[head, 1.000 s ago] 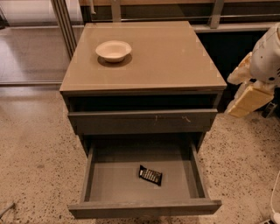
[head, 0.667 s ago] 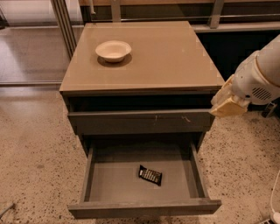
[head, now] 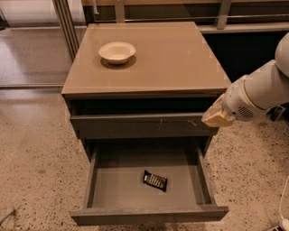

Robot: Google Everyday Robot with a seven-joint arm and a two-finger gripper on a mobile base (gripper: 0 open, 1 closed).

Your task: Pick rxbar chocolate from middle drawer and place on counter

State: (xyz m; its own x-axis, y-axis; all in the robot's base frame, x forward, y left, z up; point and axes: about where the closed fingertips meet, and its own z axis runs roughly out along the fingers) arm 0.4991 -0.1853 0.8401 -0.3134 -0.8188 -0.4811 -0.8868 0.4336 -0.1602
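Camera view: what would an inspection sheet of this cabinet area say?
Surface: counter, tan and glossy.
Job's things: rxbar chocolate lies flat near the centre of the open middle drawer.
Clutter: white bowl on the counter's back left.
End effector: beside the cabinet's right front corner, level with the upper drawer front.
Cables: pale cable at the far right, by the floor.
Surroundings: speckled floor, metal railings behind.

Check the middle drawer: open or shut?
Open. The middle drawer is pulled out, grey floor showing, the rxbar chocolate lying on it. The gripper hangs beside the drawer front above.
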